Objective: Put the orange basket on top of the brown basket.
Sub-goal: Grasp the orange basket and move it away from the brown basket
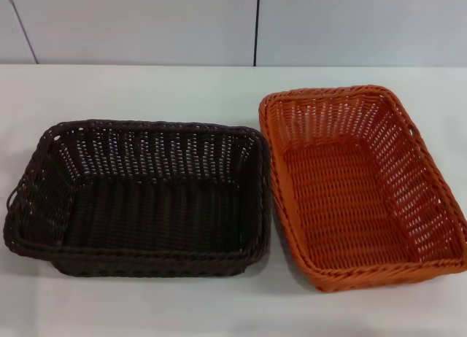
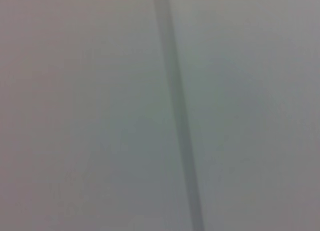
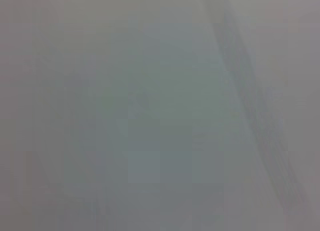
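The orange basket [image 1: 361, 184] stands upright on the white table at the right in the head view, empty, its long side running away from me. The brown basket [image 1: 142, 198] stands upright beside it at the left, empty. The two baskets' near sides almost touch. Neither gripper shows in the head view. The left wrist and right wrist views show only a plain grey-white surface with a dark seam, no basket and no fingers.
The white table [image 1: 146, 89] runs back to a pale panelled wall with a dark vertical seam [image 1: 256, 27]. Bare table lies behind the baskets and along the front edge.
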